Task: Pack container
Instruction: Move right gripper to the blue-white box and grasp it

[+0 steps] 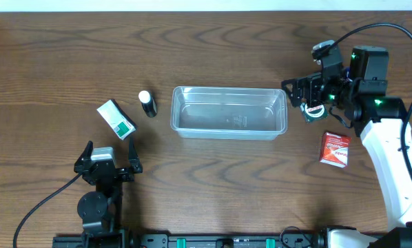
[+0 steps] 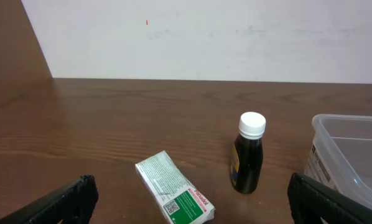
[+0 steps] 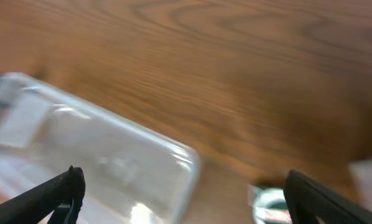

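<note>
The clear plastic container (image 1: 228, 110) lies empty mid-table. It also shows in the left wrist view (image 2: 351, 146) and, blurred, in the right wrist view (image 3: 99, 158). A dark bottle with a white cap (image 1: 147, 103) stands to its left (image 2: 248, 155). A green-and-white Panadol box (image 1: 116, 118) lies further left (image 2: 175, 190). A small green box with a round white label lies by the container's right end (image 3: 270, 202). A red packet (image 1: 335, 149) lies at the right. My left gripper (image 1: 109, 157) is open and empty, near the box. My right gripper (image 1: 299, 93) is open and empty, above the container's right end.
The table (image 1: 213, 193) is dark wood. A white wall (image 2: 204, 37) stands behind its far edge. The right arm's white body (image 1: 392, 158) reaches along the right side. A black cable (image 1: 40, 207) trails from the left arm.
</note>
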{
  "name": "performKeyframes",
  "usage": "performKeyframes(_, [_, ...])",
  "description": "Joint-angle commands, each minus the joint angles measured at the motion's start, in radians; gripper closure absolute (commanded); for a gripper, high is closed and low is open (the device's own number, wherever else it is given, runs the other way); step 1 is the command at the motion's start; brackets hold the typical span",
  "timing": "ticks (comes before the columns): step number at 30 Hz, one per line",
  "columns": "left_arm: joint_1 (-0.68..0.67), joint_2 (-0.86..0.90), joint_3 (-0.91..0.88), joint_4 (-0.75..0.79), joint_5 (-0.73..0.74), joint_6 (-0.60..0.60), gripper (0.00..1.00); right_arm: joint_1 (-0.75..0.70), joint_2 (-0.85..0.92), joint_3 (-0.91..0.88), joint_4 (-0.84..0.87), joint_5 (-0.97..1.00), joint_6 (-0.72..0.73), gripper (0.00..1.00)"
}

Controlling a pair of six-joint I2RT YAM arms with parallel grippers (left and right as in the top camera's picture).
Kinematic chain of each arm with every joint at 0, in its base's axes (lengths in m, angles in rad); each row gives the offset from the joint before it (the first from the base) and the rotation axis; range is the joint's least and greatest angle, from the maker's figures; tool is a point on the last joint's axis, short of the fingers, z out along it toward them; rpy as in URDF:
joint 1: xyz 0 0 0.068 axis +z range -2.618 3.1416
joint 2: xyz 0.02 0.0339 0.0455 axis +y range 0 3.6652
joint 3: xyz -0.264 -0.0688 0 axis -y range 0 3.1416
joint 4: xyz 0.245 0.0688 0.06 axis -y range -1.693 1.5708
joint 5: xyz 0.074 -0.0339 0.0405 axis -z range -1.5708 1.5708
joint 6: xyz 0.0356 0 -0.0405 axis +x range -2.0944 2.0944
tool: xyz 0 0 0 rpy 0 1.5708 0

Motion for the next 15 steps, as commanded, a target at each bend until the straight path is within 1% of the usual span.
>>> performKeyframes(1, [0.005, -0.005, -0.016, -0.034, 0.011, -0.009, 0.02, -0.048, -0.015, 0.035, -0.01, 0.288, 0.036, 0.01])
performKeyframes(4, [0.005, -0.005, -0.016, -0.034, 0.011, -0.009, 0.02, -0.1, -0.015, 0.043, -0.022, 0.441, 0.081, 0.01])
performKeyframes(9, [0.005, -0.005, -0.016, -0.034, 0.011, -0.009, 0.02, -0.187, -0.005, 0.042, -0.016, 0.601, 0.08, 0.01])
performKeyframes(15, [0.005, -0.005, -0.016, -0.034, 0.011, -0.009, 0.02, -0.255, 0.073, 0.042, 0.056, 0.579, 0.054, 0.01])
